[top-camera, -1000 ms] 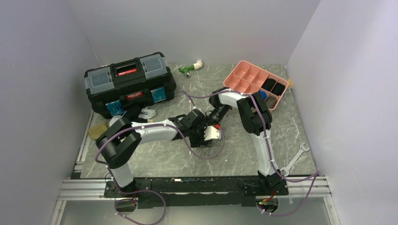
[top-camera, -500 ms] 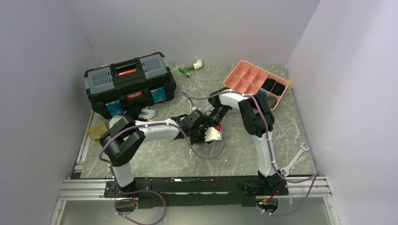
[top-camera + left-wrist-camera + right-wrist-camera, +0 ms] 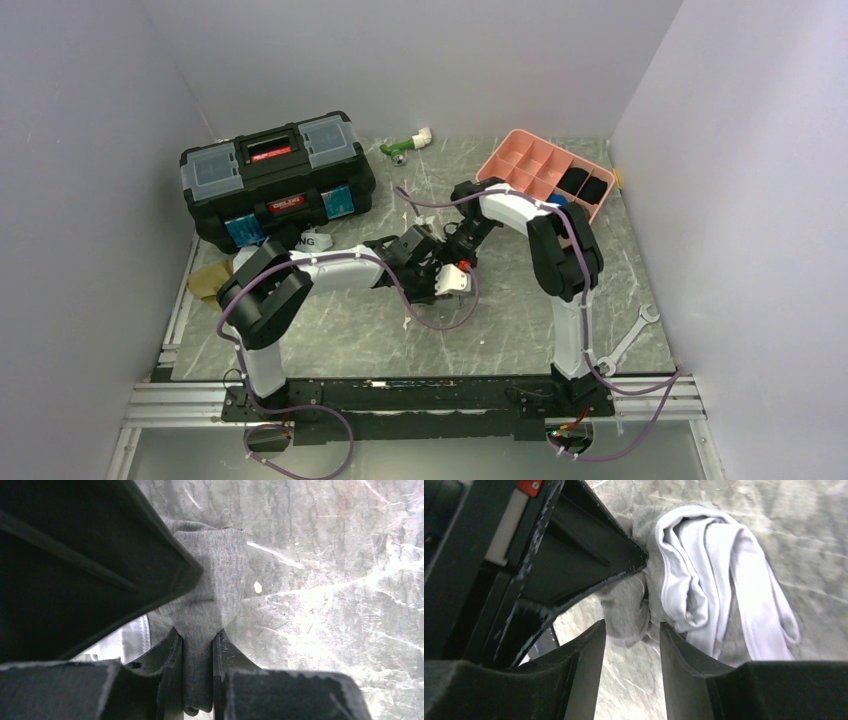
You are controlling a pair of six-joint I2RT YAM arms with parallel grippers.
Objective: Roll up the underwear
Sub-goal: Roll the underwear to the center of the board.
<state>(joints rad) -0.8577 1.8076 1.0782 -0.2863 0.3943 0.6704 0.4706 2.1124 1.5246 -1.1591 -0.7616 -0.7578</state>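
A grey pair of underwear (image 3: 216, 575) with a white elastic waistband (image 3: 704, 565) lies bunched on the marble table, mid-centre in the top view (image 3: 453, 282). My left gripper (image 3: 197, 647) is shut on a fold of the grey cloth; it also shows in the top view (image 3: 430, 272). My right gripper (image 3: 630, 642) is open, with its fingers astride the grey edge of the same underwear, right beside the left gripper's black body (image 3: 559, 555). In the top view the right gripper (image 3: 457, 255) sits just behind the cloth. Part of the underwear is hidden under both grippers.
A black toolbox (image 3: 275, 180) stands at the back left. A pink compartment tray (image 3: 522, 160) at the back right holds black rolled cloths (image 3: 585, 185). An olive-tan cloth (image 3: 205, 280) and a white cloth (image 3: 316, 240) lie at the left. A wrench (image 3: 630, 340) lies at the right.
The right gripper has shifted slightly away from the arm bases. The right arm's elbow has swung to the right. The left gripper has closed on the grey cloth.
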